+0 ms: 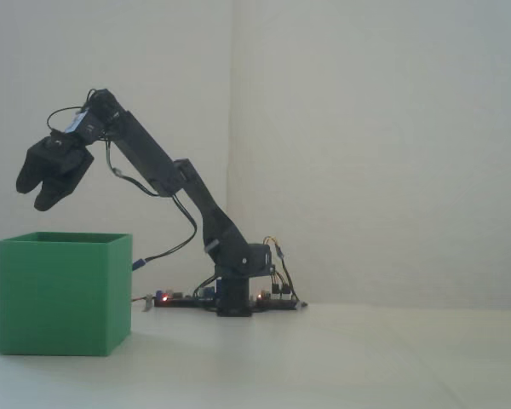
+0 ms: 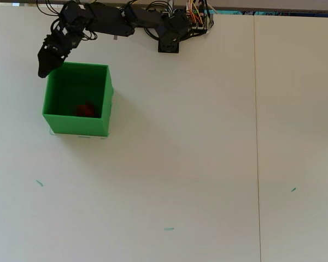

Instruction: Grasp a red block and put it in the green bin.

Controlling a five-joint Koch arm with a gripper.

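A: We start at the claw (image 1: 32, 195). In the fixed view its two jaws stand spread with a clear gap between them and nothing held. It hangs well above the green bin (image 1: 64, 294).

B: And from overhead the claw (image 2: 42, 69) sits just past the bin's far left corner, over the rim more than the middle.

A: Below the claw and toward the near wall, we see the red block (image 2: 86, 109) down inside the green bin (image 2: 79, 125). It shows as a dim red patch in the shade, so we cannot tell how it lies.

B: We judge the drop done. The step in hand is pulling clear.

A: To do that well we lift straight away from the rim, jaws left apart, and swing the arm (image 1: 166, 183) back toward its base (image 1: 234, 302) without brushing the thin wall below.
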